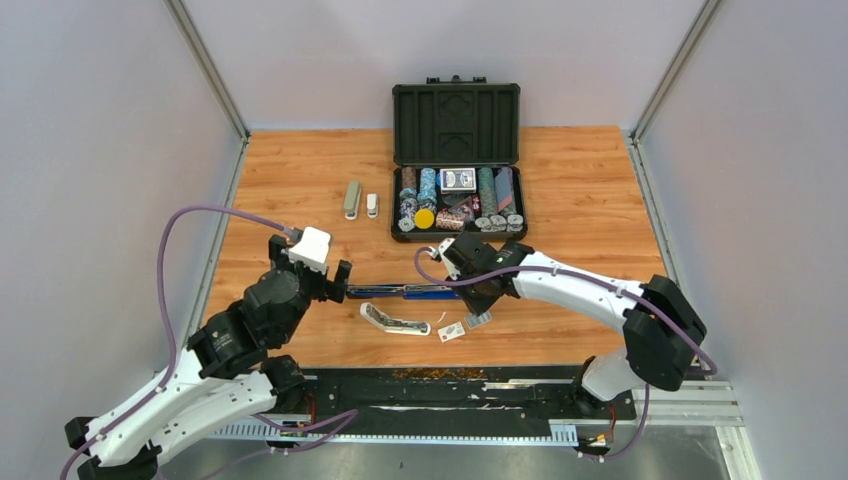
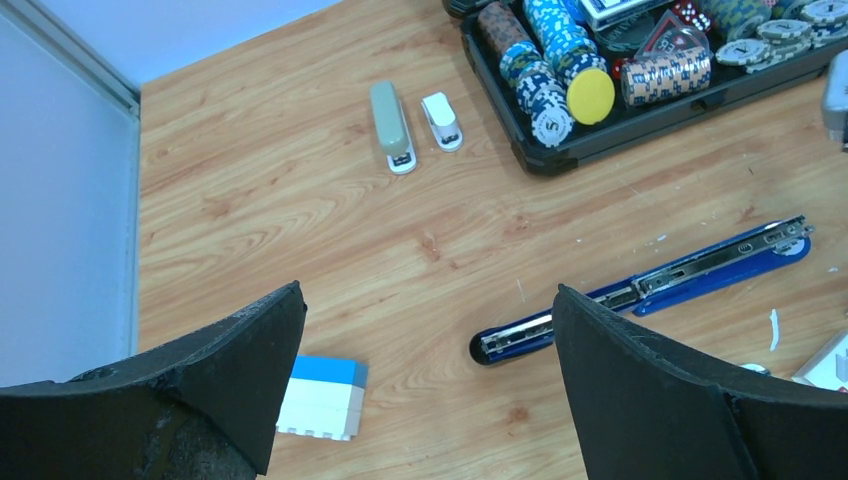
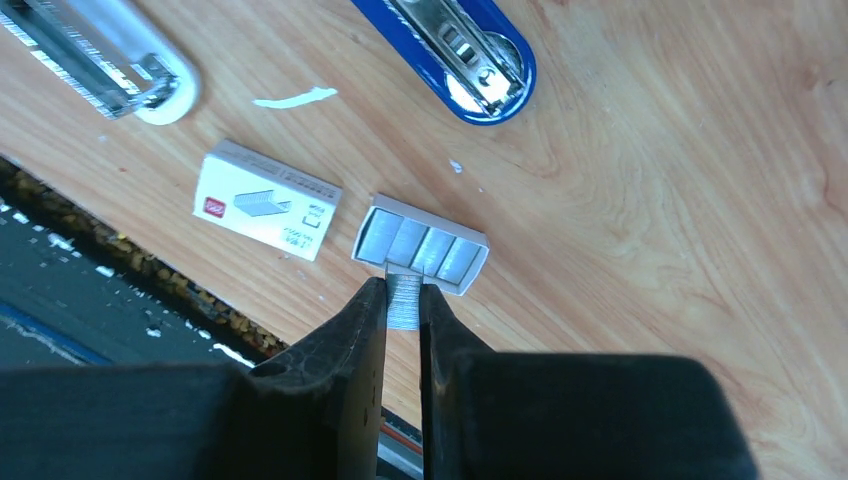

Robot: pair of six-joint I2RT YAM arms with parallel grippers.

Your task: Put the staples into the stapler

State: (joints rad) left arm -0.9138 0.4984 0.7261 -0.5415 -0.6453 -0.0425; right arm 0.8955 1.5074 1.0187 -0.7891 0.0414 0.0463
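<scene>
- The wooden counter (image 1: 580, 200) fills my top view, with grey walls round it.
- A black case (image 1: 456, 120) stands open at the far middle. Its lower half is packed with rows of poker chips and a deck of cards.
- My left tool (image 2: 428, 295) hangs over the left-front part of the counter. Its fingers are spread wide and nothing is between them.
- My right tool (image 3: 403, 288) is low at the front, right of centre. Its fingers are pressed in on a thin strip of metal.
- The stapler (image 1: 400, 292) is bright blue and lies opened out flat in one long line between the two tools. Its silver rail faces up, and its rounded blue end is near the right tool.
- A larger white stapler (image 1: 393, 321) lies open just in front of the blue one.
- A grey-olive stapler (image 2: 392, 125) and a small white stapler (image 2: 441, 120) lie side by side, left of the case and well apart from everything else.
- A blue-and-white block (image 2: 322, 397) sits just beside the left tool's left finger.
- A white box with a red mark (image 3: 265, 200) lies flat by the front edge.
- A little open tray (image 3: 420, 245) lies just right of that box, holding silvery strips side by side.
- The staples (image 3: 404, 305) are one narrow ribbed strip, pinched between the right tool's fingertips at the tray's near edge. I cannot tell whether the strip touches the tray.
</scene>
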